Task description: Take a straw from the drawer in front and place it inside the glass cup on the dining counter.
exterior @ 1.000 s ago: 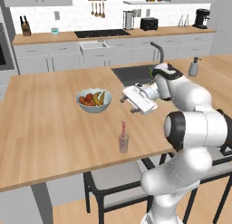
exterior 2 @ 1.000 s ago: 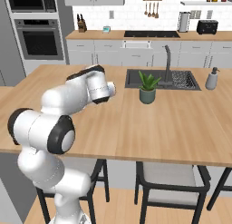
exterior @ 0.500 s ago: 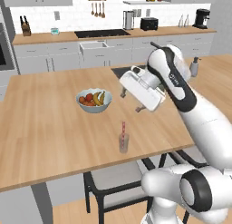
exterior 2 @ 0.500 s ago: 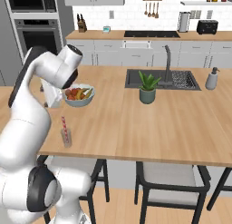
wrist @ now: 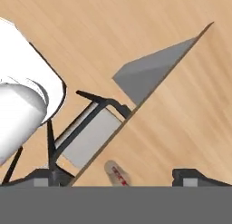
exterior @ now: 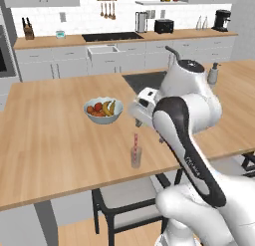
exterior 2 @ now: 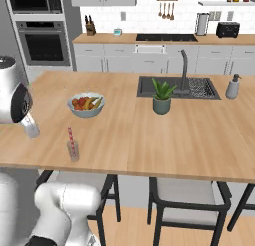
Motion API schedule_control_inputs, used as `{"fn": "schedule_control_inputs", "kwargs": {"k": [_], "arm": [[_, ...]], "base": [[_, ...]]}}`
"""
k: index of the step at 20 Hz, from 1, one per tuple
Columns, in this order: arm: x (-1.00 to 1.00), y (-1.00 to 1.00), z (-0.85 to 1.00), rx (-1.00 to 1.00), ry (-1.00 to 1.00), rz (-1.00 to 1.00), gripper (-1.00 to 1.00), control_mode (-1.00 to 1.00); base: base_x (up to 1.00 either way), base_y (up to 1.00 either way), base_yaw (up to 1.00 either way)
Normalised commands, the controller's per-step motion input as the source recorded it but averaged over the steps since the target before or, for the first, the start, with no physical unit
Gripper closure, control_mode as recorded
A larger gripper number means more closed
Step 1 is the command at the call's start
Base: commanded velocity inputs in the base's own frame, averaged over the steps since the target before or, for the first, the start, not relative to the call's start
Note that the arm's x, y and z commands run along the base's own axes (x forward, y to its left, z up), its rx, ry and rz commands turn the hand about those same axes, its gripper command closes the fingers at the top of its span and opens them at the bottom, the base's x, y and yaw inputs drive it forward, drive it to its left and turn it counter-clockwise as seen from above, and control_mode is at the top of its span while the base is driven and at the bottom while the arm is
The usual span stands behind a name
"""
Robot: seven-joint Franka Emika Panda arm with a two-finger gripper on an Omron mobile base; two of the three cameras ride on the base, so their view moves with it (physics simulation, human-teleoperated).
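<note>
— Where does the straw [exterior: 135,142] stand?

— Upright in the glass cup [exterior: 136,157], close to the near edge of the dining counter [exterior: 45,140]; open wood lies on its left.

— And the claw?

— The gripper [wrist: 118,178] hangs over that edge, jaws spread wide, grasping nothing; cup and straw show from above between its tips.

— What surrounds it?

— A fruit bowl [exterior 2: 85,104] behind the cup, a potted plant [exterior 2: 162,96] by the sink [exterior 2: 178,87], a dark-framed chair [exterior: 122,203] below the edge, grey cabinets [exterior 2: 149,63] along the wall.
</note>
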Motion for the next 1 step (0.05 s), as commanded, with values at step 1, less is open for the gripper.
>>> {"fn": "schedule_control_inputs", "kwargs": {"k": [1], "arm": [[-0.94,0.14,-0.04,-0.23,-0.08,0.00,-1.00,-1.00]], "base": [[0.00,0.00,0.00]]}}
